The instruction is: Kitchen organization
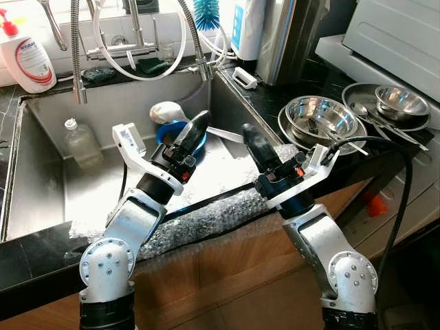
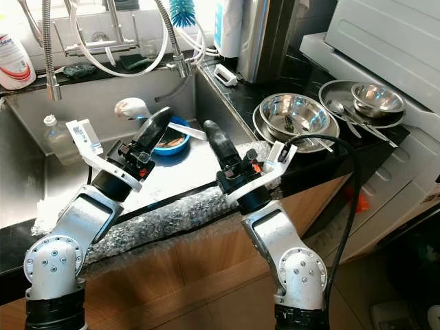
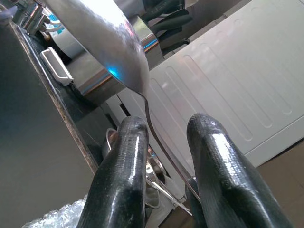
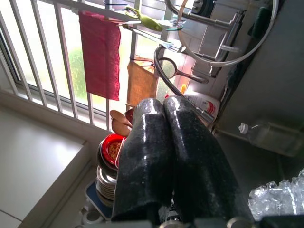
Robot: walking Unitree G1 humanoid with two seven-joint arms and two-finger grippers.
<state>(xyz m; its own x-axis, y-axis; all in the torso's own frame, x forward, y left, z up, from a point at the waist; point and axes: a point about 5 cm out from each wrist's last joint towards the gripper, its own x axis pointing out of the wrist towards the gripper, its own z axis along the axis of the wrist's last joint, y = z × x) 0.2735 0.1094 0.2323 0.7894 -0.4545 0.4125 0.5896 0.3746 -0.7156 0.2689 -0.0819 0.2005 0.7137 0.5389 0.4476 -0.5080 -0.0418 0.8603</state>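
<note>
The left end effector (image 1: 195, 126) reaches forward over the sink (image 1: 41, 179), forearm angled up from the elbow at the worktop's (image 1: 27, 254) front edge. Its two black fingers (image 3: 123, 171) stand a little apart, and the thin handle of a ladle (image 3: 102, 35) runs between them — whether they actually press on it cannot be told. The ladle's bowl (image 1: 165, 111) lies over a blue bowl (image 1: 180, 135) in the sink.

The right end effector (image 1: 253, 142) is raised just beside it, forearm tilted up and to the left, with both fingers (image 4: 161, 142) pressed together and the end of the ladle's handle between them.

Under both arms a sheet of bubble wrap (image 1: 206, 220) drapes over the sink's front rim. One clear plastic bottle (image 1: 81, 143) stands in the basin; one soap bottle (image 1: 26, 56) sits on the back ledge.

To the right, on the dark worktop, two stacks of steel bowls — a large one (image 1: 320, 118) nearer the sink, a smaller one (image 1: 401, 102) on a plate beyond — with a few spoons across them.
</note>
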